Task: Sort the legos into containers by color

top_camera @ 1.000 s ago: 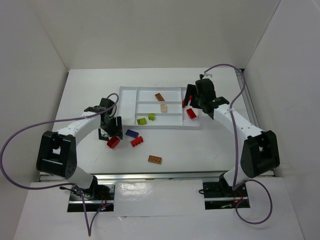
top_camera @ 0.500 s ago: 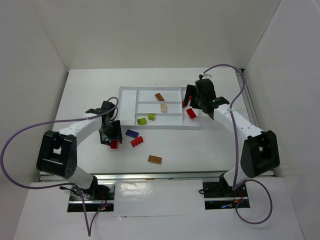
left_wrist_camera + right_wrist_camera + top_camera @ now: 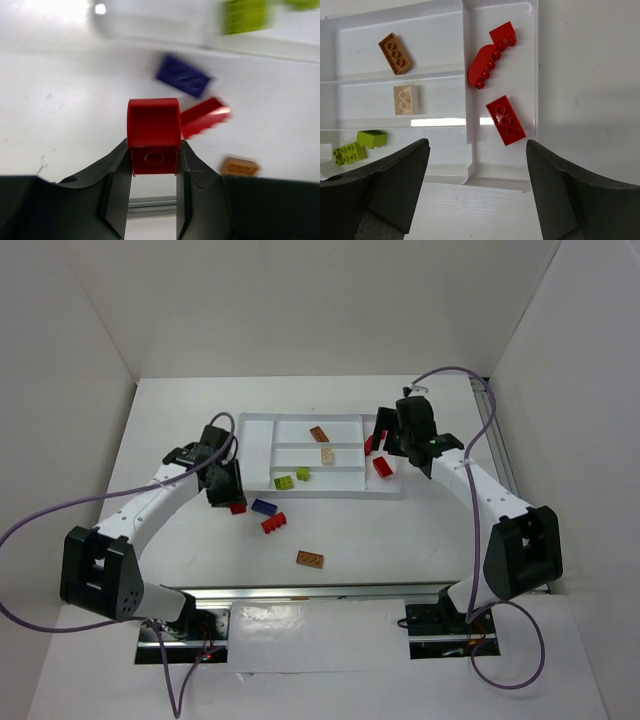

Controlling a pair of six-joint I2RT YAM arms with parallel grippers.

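Three loose legos are lying on the table point(image 3: 420, 540) nearest me: an orange brick point(image 3: 310, 559), then a loose red brick point(image 3: 273, 525) and a blue brick point(image 3: 264, 507) just beyond it. Just left of the blue one, my left end effector point(image 3: 153, 150) is clenching a curved red brick point(image 3: 153, 120) across its two flat sides, and I am judging it to be hanging clear of the table. Being hard, light and smooth, it is not going to crush, but it may pivot or slip, since the fingers point(image 3: 117, 175) are only catching its lower end; a hold further up the flat walls would be safer. Farther off, the white tray point(image 3: 535, 75) is sitting with three red legos point(image 3: 506, 120) in its right-hand slot, where I am reckoning this brick belongs. My right end effector point(image 3: 475, 150) is hovering above that slot, spread wide and gripping nothing.
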